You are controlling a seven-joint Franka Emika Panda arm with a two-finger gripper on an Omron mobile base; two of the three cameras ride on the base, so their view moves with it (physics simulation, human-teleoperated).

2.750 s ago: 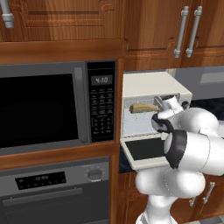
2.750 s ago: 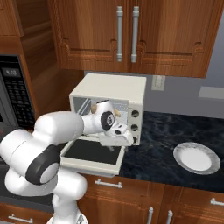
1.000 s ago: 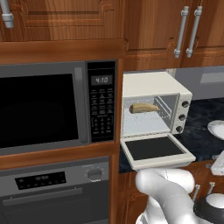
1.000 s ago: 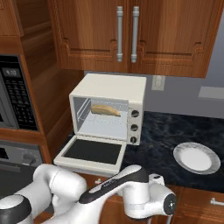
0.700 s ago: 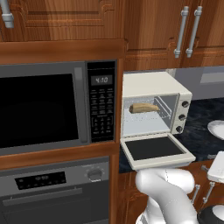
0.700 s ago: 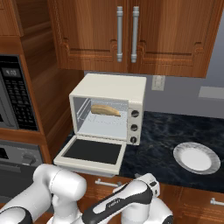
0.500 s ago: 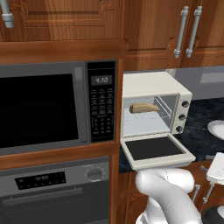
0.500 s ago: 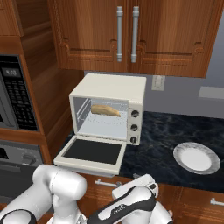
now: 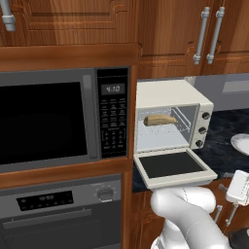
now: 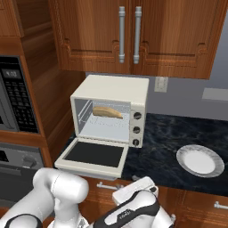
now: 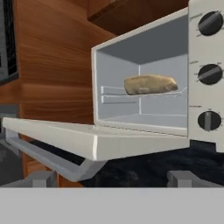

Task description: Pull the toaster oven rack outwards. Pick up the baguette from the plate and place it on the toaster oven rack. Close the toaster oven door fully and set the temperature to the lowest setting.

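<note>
tan-brown baguette [image 11: 150, 84] lay on pale wire rack [image 11: 142, 93] inside cream toaster oven [image 10: 113, 107], door [image 10: 92, 156] down; end effector [image 11: 113, 178] open, empty.

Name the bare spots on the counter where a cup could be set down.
Free: dark counter between the toaster oven and the plate, and in front of the knobs. Crowded: the open toaster oven door covers the counter left of that.

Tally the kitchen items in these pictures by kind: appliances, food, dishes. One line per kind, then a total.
Appliances: 3, the toaster oven, the microwave and the built-in oven below it.
Food: 1, the baguette on the toaster oven rack.
Dishes: 1, the plate.
Total: 5.
</note>
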